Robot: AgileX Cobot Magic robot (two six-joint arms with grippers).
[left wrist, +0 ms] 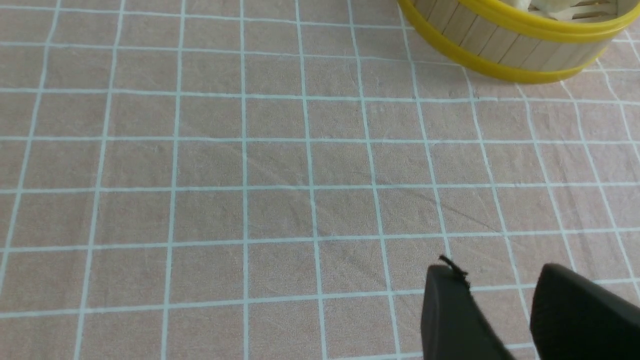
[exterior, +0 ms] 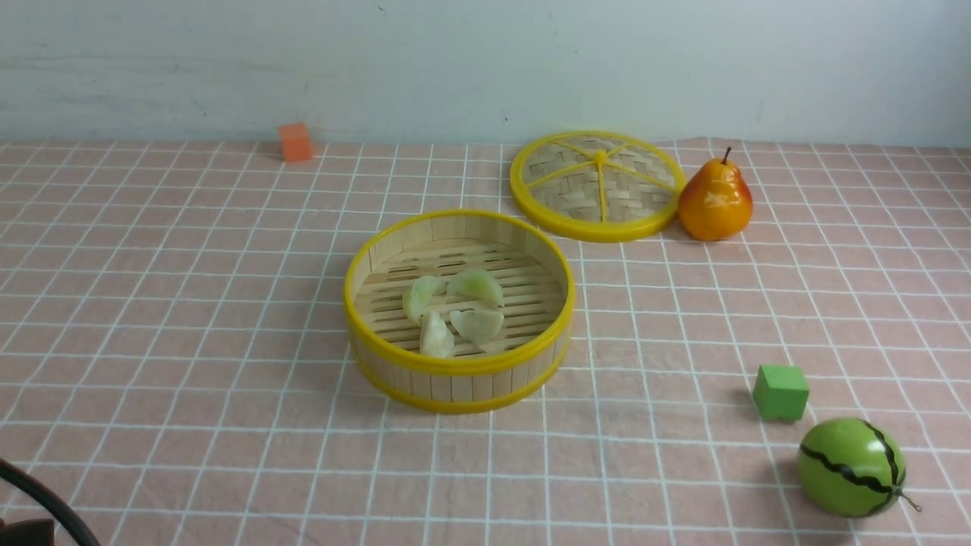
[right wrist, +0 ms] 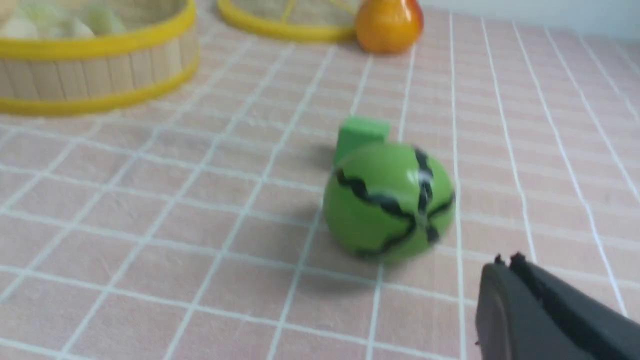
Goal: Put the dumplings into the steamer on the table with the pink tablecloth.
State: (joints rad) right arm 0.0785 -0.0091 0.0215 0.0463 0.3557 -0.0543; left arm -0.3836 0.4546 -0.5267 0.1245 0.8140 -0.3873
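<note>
Left fingers (left wrist: 500,295): parted with a clear gap and grasping nothing; they hang high over bare cloth on the near left, well apart from the basket, which reads as a pose of being out of the way.
Orange cube (exterior: 295,142): one, far back on the left near the wall, well apart from everything else; a bystander to the task.
Desk (exterior: 152,341): one flat surface, covered by the pink tablecloth (exterior: 645,455) with its thin white grid.
Steamer (exterior: 458,367): one, lid off, standing near the middle of the desk so that either arm can reach it.
Dumplings (exterior: 454,308): four counted, all lying on the slatted floor inside the steamer, bunched toward its middle and touching or nearly so; none is seen on the cloth, so the loading looks finished.
Woven lid (exterior: 596,185): one flat yellow-rimmed disc, lying behind and to the right of the steamer, leaving the basket open for filling.
Pear (exterior: 715,200): one, upright, just beside the lid's right edge.
Green cube (exterior: 780,391): one, near right.
Toy watermelon (exterior: 851,467): one, on its side just in front of the green cube.
Right fingers (right wrist: 506,265): clenched together on nothing, near the watermelon but not touching it.
</note>
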